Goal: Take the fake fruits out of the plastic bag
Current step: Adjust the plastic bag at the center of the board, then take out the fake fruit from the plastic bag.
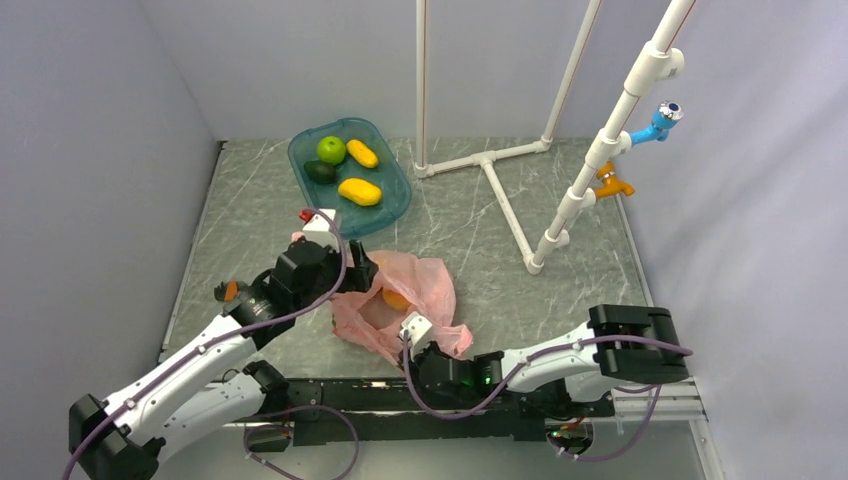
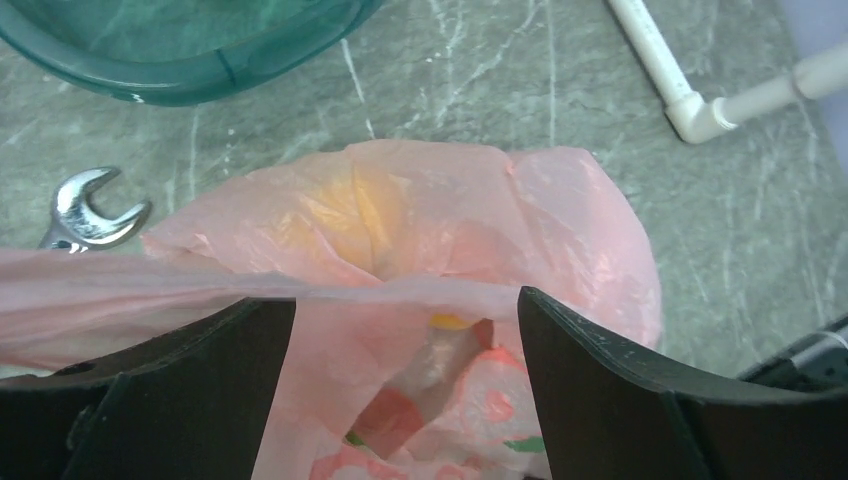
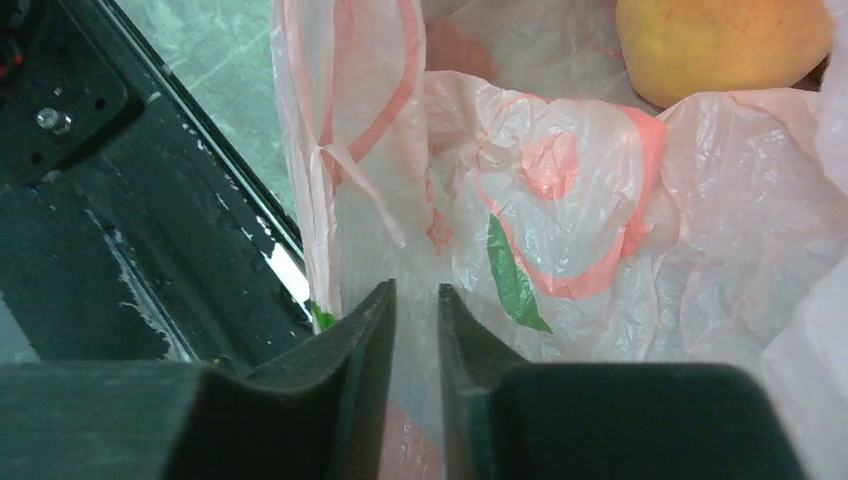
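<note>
The pink plastic bag (image 1: 425, 285) lies crumpled at the table's middle, between my two grippers. An orange fruit (image 1: 396, 298) shows in its mouth. My left gripper (image 1: 360, 275) is at the bag's left side. In the left wrist view it (image 2: 406, 297) stands open, with the bag's rim (image 2: 560, 220) draped across both fingers and a yellow-orange fruit (image 2: 350, 215) glowing through the film. My right gripper (image 3: 415, 288) is at the bag's near edge, its jaws a narrow slit apart with bag film (image 3: 600, 200) between them. A yellow-red peach (image 3: 720, 40) lies beyond, inside the bag.
A teal tray (image 1: 300, 165) at the back left holds a green apple (image 1: 331, 150), an avocado (image 1: 320, 171) and two yellow fruits (image 1: 360, 191). A wrench (image 2: 90, 205) lies left of the bag. A white pipe frame (image 1: 500, 190) stands at the back right.
</note>
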Tool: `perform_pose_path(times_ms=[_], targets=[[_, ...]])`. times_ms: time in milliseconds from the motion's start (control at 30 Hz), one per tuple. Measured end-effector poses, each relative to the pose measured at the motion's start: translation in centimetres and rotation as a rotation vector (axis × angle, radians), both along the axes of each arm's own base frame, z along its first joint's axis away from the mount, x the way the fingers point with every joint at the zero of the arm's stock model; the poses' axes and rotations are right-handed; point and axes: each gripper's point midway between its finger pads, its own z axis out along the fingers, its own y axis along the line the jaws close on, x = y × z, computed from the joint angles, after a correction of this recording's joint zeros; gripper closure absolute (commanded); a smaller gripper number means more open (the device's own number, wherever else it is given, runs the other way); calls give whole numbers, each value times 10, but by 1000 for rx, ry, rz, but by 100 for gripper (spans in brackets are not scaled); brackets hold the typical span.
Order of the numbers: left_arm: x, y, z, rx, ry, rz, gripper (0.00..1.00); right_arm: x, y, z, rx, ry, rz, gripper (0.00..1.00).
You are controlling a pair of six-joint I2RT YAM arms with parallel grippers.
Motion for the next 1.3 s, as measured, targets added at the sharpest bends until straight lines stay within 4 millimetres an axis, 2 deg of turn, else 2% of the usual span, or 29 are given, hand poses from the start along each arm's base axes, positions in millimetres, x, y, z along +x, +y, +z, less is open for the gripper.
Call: perform_pose_path(times_ms=[100,200,300,400,467,533,667,733,833,967,1067,1200,1233,1300], targets=[[-8,-5,0,-23,24,-52,12,2,0,9,5,4,-11,55],[-19,-11,-14,-9,94,-108,10,8,2,27,21,6,-29,38],[-31,-15,-19,-22,141,-153,7,22,3,58,67,6,-71,19],[-44,-20,-8,-76,141,-205,5,36,-2,91,106,-6,-117,6],[-53,-24,4,-123,128,-247,5,45,-9,115,132,-18,-150,2],[-62,-28,14,-168,120,-288,5,52,-15,138,156,-33,-170,1],[-81,-37,29,-245,124,-380,5,70,-29,166,147,-72,-209,1],[-87,-41,34,-273,131,-419,5,80,-37,168,124,-92,-232,1],[-95,-47,39,-303,139,-471,8,94,-51,159,53,-110,-263,1],[-105,-56,37,-321,158,-533,18,103,-60,147,-17,-115,-266,3],[-112,-68,27,-295,192,-566,25,110,-64,136,-56,-106,-269,12],[-122,-85,6,-231,220,-575,27,114,-68,115,-75,-70,-245,16],[-122,-87,1,-224,216,-566,27,113,-67,109,-77,-60,-234,16],[-119,-87,-8,-213,211,-531,24,109,-65,99,-85,-41,-207,11]])
